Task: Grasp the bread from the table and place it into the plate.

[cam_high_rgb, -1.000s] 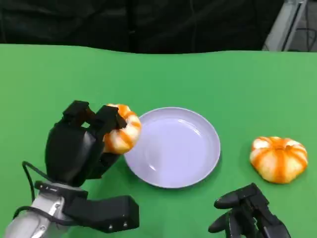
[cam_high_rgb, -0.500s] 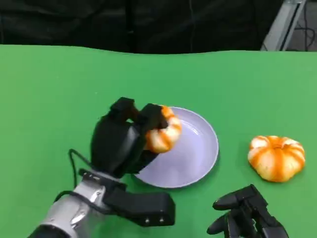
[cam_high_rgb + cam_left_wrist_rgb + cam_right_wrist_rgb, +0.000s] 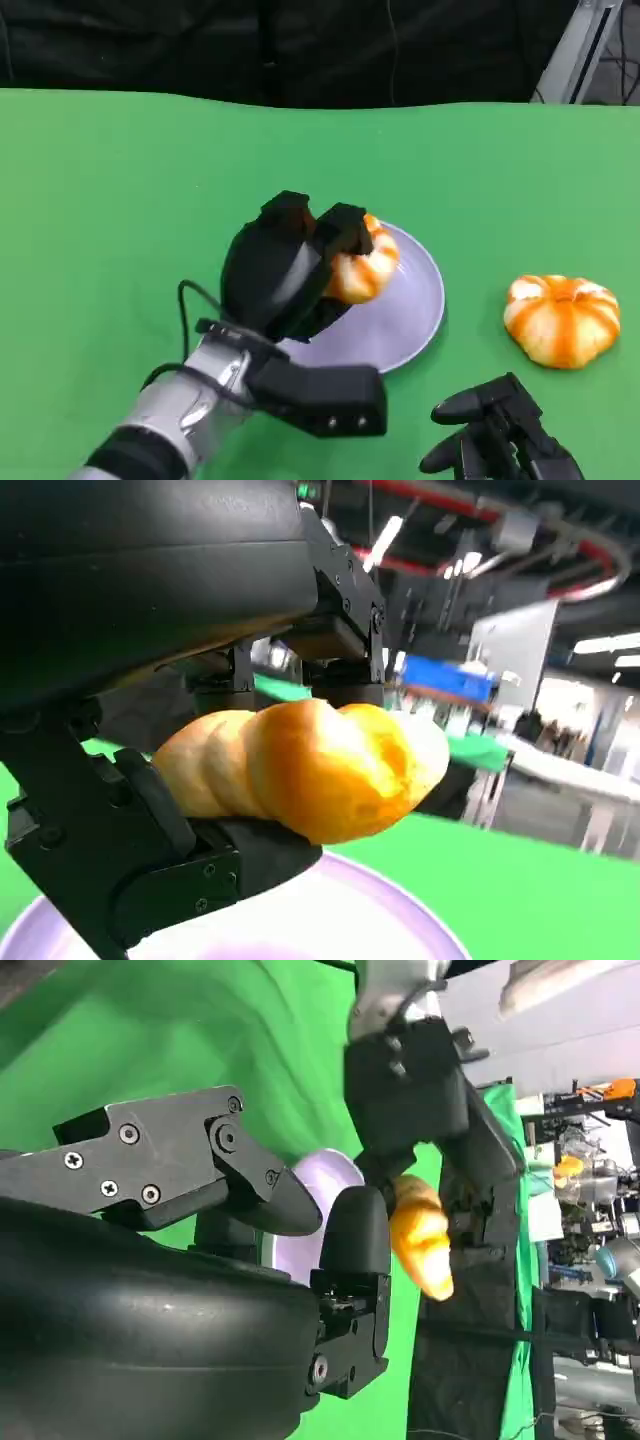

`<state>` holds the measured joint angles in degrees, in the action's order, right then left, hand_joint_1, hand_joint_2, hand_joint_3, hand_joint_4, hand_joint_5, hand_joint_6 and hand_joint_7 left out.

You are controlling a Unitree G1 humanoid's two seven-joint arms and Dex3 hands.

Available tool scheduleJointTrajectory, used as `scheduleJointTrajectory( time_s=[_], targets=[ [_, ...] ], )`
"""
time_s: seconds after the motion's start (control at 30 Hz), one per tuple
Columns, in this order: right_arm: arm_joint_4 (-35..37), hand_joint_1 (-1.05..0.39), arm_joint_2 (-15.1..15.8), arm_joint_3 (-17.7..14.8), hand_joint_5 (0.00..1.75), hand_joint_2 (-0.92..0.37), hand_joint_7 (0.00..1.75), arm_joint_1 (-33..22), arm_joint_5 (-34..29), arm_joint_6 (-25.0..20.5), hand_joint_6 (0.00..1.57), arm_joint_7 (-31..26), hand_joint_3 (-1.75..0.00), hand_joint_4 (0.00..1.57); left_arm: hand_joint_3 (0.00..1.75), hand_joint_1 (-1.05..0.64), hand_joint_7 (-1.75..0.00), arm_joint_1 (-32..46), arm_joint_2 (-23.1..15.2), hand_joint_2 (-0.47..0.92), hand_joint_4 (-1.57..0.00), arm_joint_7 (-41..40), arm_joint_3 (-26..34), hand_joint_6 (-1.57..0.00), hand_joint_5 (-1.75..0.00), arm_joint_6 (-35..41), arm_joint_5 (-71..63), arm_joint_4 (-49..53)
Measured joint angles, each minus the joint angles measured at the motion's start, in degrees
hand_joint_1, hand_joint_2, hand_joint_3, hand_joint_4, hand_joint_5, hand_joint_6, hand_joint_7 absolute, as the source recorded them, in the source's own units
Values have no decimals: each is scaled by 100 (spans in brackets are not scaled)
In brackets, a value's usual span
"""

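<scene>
Two breads: one [image 3: 362,268] is gripped in the left hand [image 3: 290,275]; a second bread [image 3: 562,320] lies on the green table [image 3: 110,200], well apart to the right of the plate.
Held bread: it is above the plate [image 3: 415,310], over its middle, and seems clear of the plate's surface; the left wrist view shows it clamped between black fingers [image 3: 150,870] with the lilac dish below.
Left hand: closed around the bread, holding it from the side and top.
Right hand [image 3: 495,430]: low at the near edge, holding nothing; its fingers look loosely bent, and I cannot tell how wide they stand.
Step, as I judge it: carry is nearly done; lowering and release remain.
Risk 1: released from this height, the rounded bread could roll or bounce over the shallow rim onto the table.
Risk 2: fingers pushing down on the light plate could slide or tilt it.
</scene>
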<state>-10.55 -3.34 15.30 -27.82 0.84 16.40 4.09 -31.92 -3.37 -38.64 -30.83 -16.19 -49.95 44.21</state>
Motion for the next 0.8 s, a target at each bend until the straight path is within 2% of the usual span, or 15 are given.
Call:
scheduleJointTrajectory(
  time_s=[0.03,0.07,0.1,0.13,0.17,0.23,0.3,0.4,0.6,0.67,0.8],
  targets=[
    [0,-25,0,2,175,-92,175,0,0,0,7,0,-99,18,68,-30,-66,-20,4,73,-39,163,-10,-45,-106,99,27,-6],
    [0,-26,-1,3,175,-92,175,-3,1,0,7,-1,-99,18,51,-41,-49,-25,6,82,-20,286,-16,-24,-75,178,52,-17],
    [0,-26,-1,3,175,-92,175,-8,3,0,7,-2,-98,18,38,-49,-38,-27,6,88,-8,489,-46,-11,-53,340,49,-68],
    [-1,-27,-1,7,175,-92,175,-8,3,-1,7,-1,-98,17,34,-51,-34,-26,8,90,-4,743,-79,-6,-46,576,28,-128],
    [-2,-27,-2,12,175,-92,175,-9,3,-2,7,0,-98,17,36,-60,-25,-24,2,91,-2,956,-112,-3,-27,790,9,-194],
    [-5,-26,-2,19,175,-92,175,-14,3,-3,7,-1,-98,18,37,-65,-21,-21,-25,92,0,1416,-216,-1,-17,1244,-111,-387],
    [-11,-27,-2,22,175,-92,175,-18,2,-6,8,-4,-97,18,44,-78,-12,-17,-59,92,0,1763,-309,0,-4,1542,-178,-573],
    [-23,-27,-2,22,175,-92,175,-24,2,-21,8,-9,-98,18,51,-90,-5,-9,-144,92,0,2470,-405,0,0,1799,-185,-859],
    [-78,-26,-1,22,175,-92,175,-46,4,-61,8,-8,-98,20,59,-97,-3,42,-400,92,0,3277,-490,-2,0,1896,-98,-1223],
    [-85,-26,0,21,175,-92,175,-41,4,-61,7,-1,-98,20,60,-98,-3,120,-501,92,0,3639,-442,-2,0,1844,129,-1388],
    [-89,-26,2,17,175,-92,175,-39,7,-63,7,4,-98,18,58,-87,-5,362,-739,92,-6,3935,-228,-6,-3,1597,549,-1733]
  ],
)
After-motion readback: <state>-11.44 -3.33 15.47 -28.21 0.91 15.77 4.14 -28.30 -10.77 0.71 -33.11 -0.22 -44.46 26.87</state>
